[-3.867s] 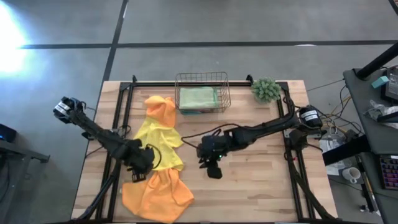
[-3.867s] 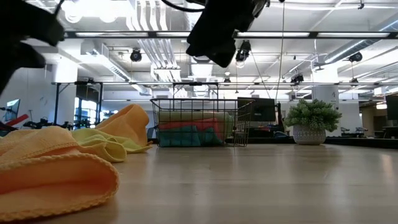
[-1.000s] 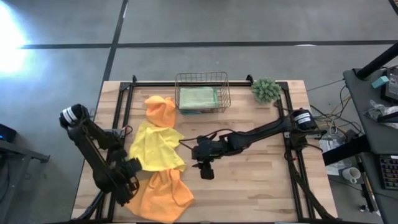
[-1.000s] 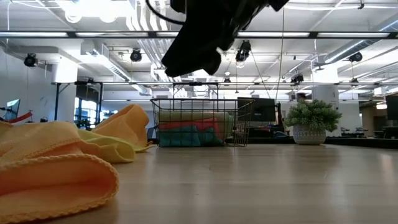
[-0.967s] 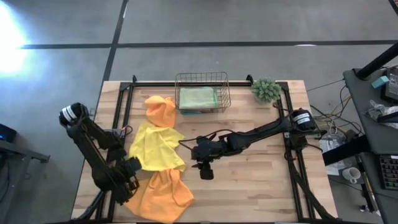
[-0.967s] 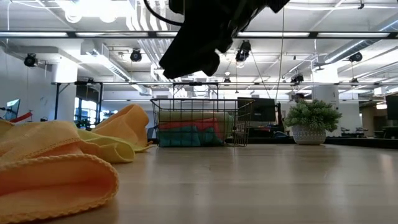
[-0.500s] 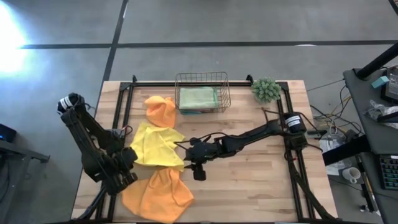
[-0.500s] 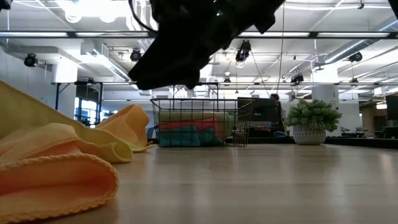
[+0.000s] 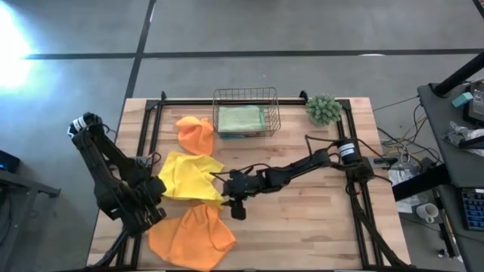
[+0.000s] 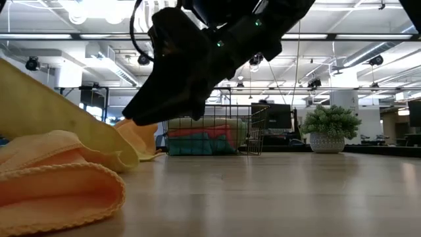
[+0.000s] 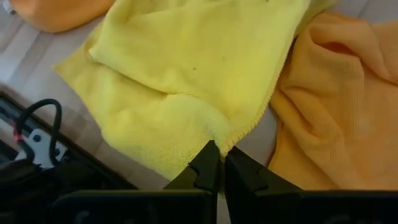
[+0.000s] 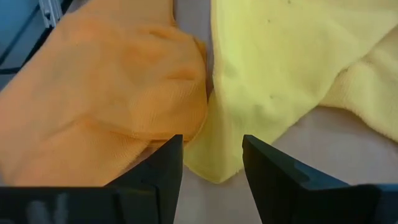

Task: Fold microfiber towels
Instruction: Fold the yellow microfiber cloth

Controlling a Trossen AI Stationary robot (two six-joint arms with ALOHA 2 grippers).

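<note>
A yellow microfiber towel [image 9: 190,176] lies crumpled at mid-left of the table. An orange towel [image 9: 193,237] lies by the near edge and another orange one [image 9: 194,134] farther back. My left gripper [image 11: 217,163] is shut on the yellow towel's near-left part, which slopes up off the table [image 10: 39,105]. My right gripper [image 12: 211,144] hangs open, slanting down over the yellow towel's near-right corner [image 12: 214,171] and touching nothing. Folded towels [image 9: 240,119] lie in the wire basket [image 9: 245,94]. My left gripper pinches a bunched bit of the yellow towel at its hemmed edge [image 11: 219,137] between its two shut fingers. The fingers come steeply from above. That part is lifted off the table, and the cloth slopes down from it to the rest, which lies on the table.
A small green plant [image 9: 324,109] stands at the far right, next to the basket. Black frame rails [image 9: 148,136] run along the table's left and right sides. Bare wood [image 9: 302,219] lies to the right of the towels.
My left gripper has risen and gone toward the far edge, shutting on and lifting the yellow towel's near-left part. The yellow towel still touches the far orange towel. My right gripper has sunk and gone left toward the yellow towel's near-right corner, still open.
</note>
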